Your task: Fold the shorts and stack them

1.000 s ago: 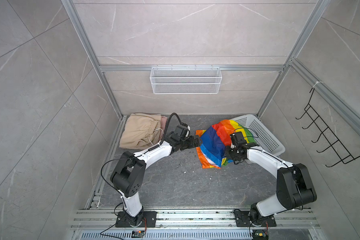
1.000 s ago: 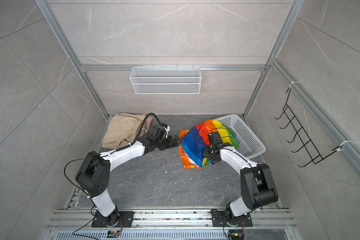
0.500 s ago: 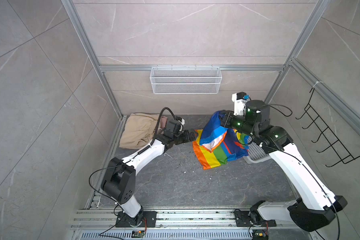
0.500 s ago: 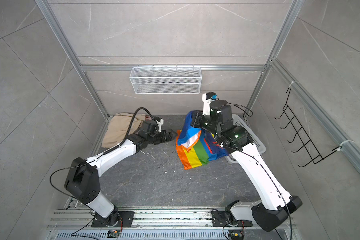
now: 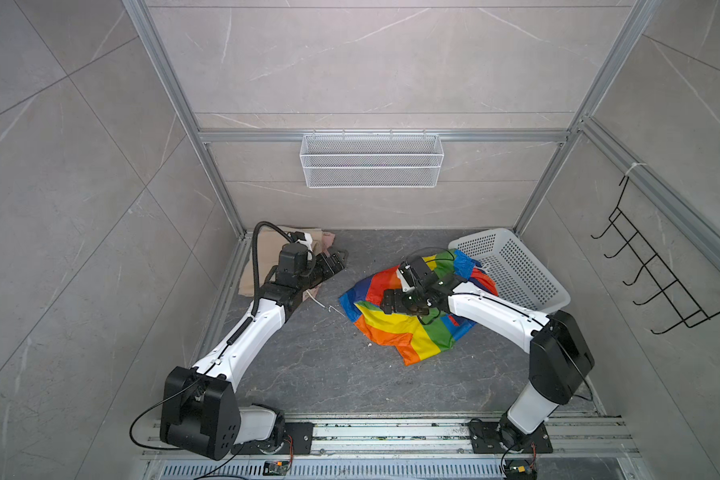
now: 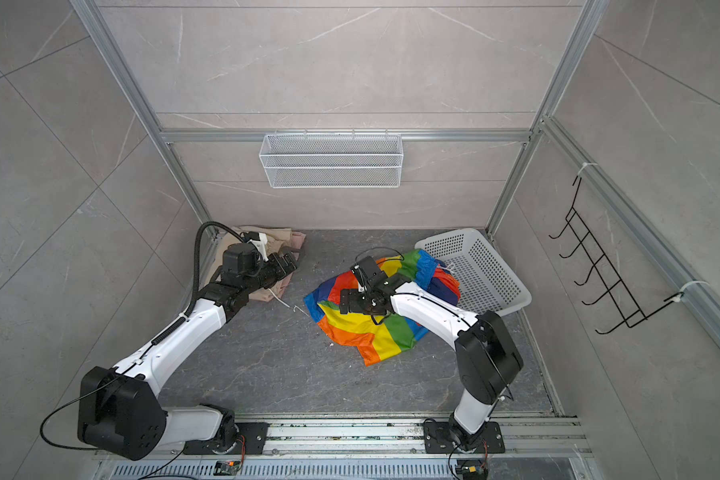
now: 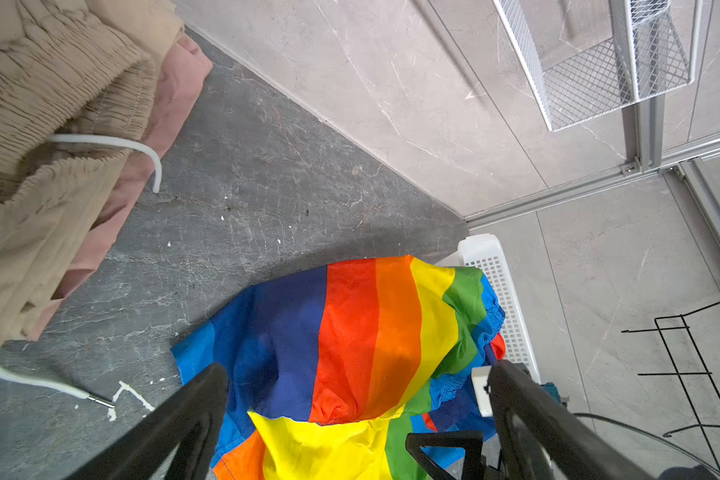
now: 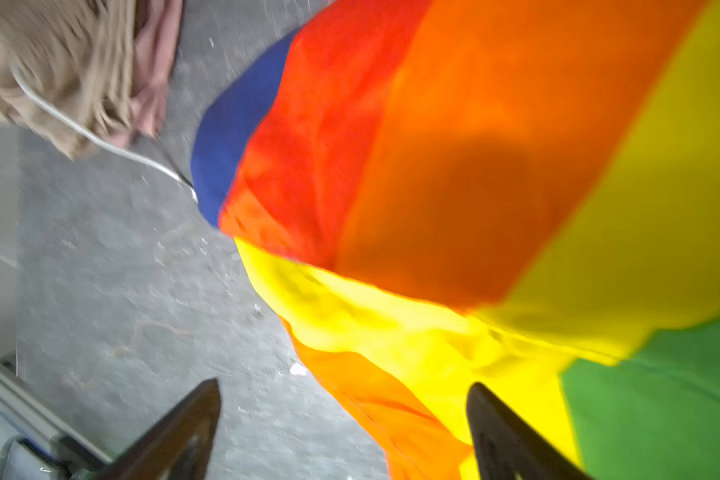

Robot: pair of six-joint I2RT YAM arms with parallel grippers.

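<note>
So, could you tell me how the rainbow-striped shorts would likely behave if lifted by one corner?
The rainbow-striped shorts lie crumpled in loose folds, so they would probably hang limp rather than hold shape. The fabric looks thin and shiny, so it is likely light and may slip from a shallow pinch.

My right gripper was clamped on the rainbow shorts and swung them up high above the basket. Now it is down low again, jaws sprung wide, and the shorts lie loose, spread farther out from the basket. My left gripper has drawn back, farther from the basket.
</note>
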